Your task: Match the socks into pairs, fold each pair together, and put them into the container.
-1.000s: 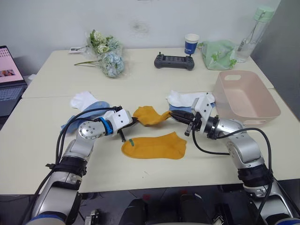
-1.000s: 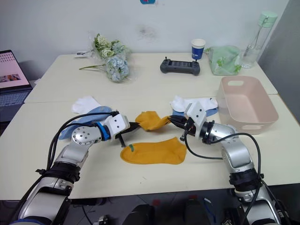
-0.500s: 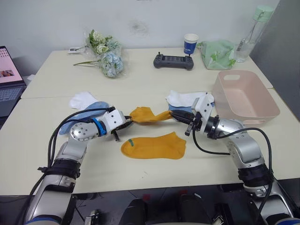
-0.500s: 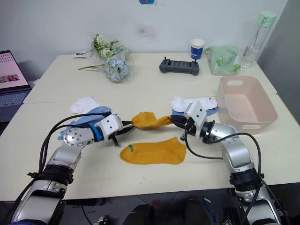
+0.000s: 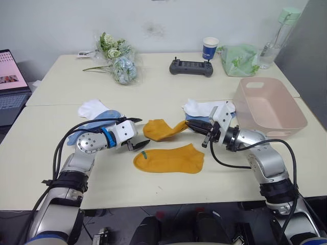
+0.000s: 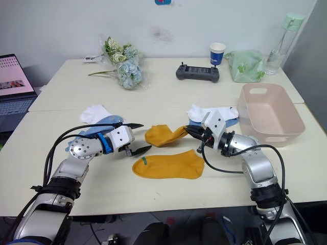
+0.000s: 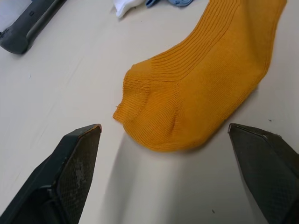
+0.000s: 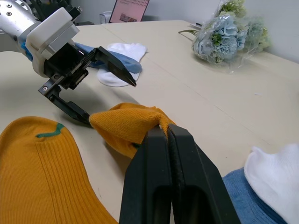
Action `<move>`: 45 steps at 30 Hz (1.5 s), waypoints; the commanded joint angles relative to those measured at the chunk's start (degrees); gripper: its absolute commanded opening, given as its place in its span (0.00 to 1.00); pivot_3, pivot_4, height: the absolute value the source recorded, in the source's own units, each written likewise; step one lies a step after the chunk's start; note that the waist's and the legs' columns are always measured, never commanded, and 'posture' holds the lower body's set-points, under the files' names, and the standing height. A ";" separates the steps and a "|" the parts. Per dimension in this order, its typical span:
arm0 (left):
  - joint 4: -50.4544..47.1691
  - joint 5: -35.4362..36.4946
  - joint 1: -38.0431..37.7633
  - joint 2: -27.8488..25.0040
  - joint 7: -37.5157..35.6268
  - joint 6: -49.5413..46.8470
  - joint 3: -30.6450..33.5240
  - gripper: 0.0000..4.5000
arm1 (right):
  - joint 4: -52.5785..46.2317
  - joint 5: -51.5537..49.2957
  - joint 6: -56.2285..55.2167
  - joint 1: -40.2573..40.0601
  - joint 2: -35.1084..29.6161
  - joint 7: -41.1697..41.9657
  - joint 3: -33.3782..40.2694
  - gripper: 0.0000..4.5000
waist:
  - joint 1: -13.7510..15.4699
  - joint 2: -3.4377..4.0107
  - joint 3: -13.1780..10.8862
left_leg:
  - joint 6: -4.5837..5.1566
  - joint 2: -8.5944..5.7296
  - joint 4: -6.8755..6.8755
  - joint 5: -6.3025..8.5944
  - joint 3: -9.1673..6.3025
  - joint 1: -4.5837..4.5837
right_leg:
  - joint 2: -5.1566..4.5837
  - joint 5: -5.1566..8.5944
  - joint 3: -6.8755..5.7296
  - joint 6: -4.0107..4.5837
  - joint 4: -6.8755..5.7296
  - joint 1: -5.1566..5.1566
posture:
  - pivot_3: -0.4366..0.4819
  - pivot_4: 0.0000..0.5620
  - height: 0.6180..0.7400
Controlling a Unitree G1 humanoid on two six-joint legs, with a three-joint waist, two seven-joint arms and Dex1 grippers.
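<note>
A mustard sock (image 5: 161,128) lies bunched on the table, one end pinched in my shut right gripper (image 5: 190,126). My left gripper (image 5: 138,133) stands wide open just left of the sock's free end, not touching it; in the left wrist view that end (image 7: 201,93) lies between the spread fingers (image 7: 70,172). A second mustard sock (image 5: 168,158) with a green stripe lies flat in front. A white sock (image 5: 91,107) and a light blue sock (image 5: 99,118) lie behind my left arm. Another white sock (image 5: 204,107) and blue sock (image 5: 194,118) lie behind my right gripper. The pink container (image 5: 271,104) stands at the right.
Along the back of the table are a flower bouquet (image 5: 116,58), a black controller (image 5: 190,67), a paper cup (image 5: 209,47), a green bag (image 5: 237,58) and a bottle (image 5: 276,35). A laptop (image 5: 10,84) sits at the far left.
My left gripper let go of the mustard sock, opened wide and drew back a little to the left. The freed end sank to the table. My right gripper kept its grip.
</note>
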State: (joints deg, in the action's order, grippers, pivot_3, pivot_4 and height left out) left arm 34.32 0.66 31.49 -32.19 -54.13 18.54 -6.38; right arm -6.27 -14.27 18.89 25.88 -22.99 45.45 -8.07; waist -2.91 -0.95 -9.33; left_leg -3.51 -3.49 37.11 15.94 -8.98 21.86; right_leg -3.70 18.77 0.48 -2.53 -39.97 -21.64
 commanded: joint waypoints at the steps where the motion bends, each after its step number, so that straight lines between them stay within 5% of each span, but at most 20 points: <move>1: -2.04 2.69 0.19 0.09 -3.35 -2.41 0.29 1.00 | -2.50 -0.53 -0.34 0.07 0.15 -0.43 0.50 0.00 | -0.08 0.00 0.00 | 0.00 0.01 0.01 0.00 -0.01 0.01 | 0.00 0.00 -0.02 0.00 0.00 0.00 | 0.48 0.27 1.00; 6: -3.40 5.97 0.06 0.64 -7.06 -6.68 1.19 1.00 | -2.74 -0.45 -0.15 0.23 0.51 -0.75 0.04 0.00 | -0.39 0.00 0.00 | 0.00 0.06 -0.02 0.00 -0.01 -0.01 | 0.01 0.00 -0.01 0.00 -0.01 -0.02 | 0.48 0.27 1.00; 16: 11.27 -6.82 8.20 1.96 7.03 2.84 -2.51 1.00 | -2.90 -0.66 0.20 0.45 1.01 -0.77 -0.14 0.00 | -0.33 -0.01 0.01 | 0.00 0.05 0.02 0.00 -0.01 -0.05 | 0.06 0.00 -0.02 0.00 -0.04 0.02 | 0.48 0.27 1.00; 20: 14.89 -7.29 10.03 2.28 7.96 5.48 -2.45 0.80 | -2.32 -0.43 -0.06 0.79 1.09 -0.84 -0.17 0.00 | -0.43 -0.02 0.01 | 0.00 0.06 0.02 0.00 0.00 -0.05 | 0.07 0.00 -0.03 0.00 -0.05 0.02 | 0.48 0.27 1.00; 31: 12.80 -4.96 9.07 2.31 4.39 9.31 -1.34 0.03 | -1.88 -0.37 -0.46 0.37 1.35 -0.88 -0.34 0.00 | -0.47 -0.01 0.01 | 0.00 0.08 0.00 0.00 -0.01 0.00 | 0.09 0.00 0.00 0.00 -0.06 -0.06 | 0.48 0.27 1.00; 39: 7.10 -2.80 5.48 0.14 1.75 8.46 -0.48 0.01 | -0.96 -0.30 -0.78 1.10 1.88 -0.94 -0.12 0.00 | -0.56 -0.01 0.01 | 0.00 0.08 -0.02 0.00 0.02 -0.01 | 0.09 0.00 0.05 0.00 -0.06 -0.09 | 0.48 0.27 1.00; 45: -16.98 4.28 -4.77 -5.91 -5.01 -3.07 1.38 0.01 | 2.37 2.45 -3.44 4.48 3.08 -5.45 1.30 0.00 | -0.77 -0.01 0.01 | 0.00 0.12 -0.04 0.00 0.00 0.02 | -0.03 -0.01 0.21 0.01 -0.06 -0.15 | 0.48 0.27 1.00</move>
State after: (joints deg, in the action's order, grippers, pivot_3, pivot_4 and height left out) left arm 24.87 2.11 27.69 -36.47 -57.66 18.68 -6.76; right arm -4.01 -12.64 17.77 28.17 -20.49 41.98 -8.27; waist -3.67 -0.97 -9.32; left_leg -3.51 -3.36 37.07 15.94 -8.98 21.87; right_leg -3.73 18.77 0.71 -2.52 -40.04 -21.79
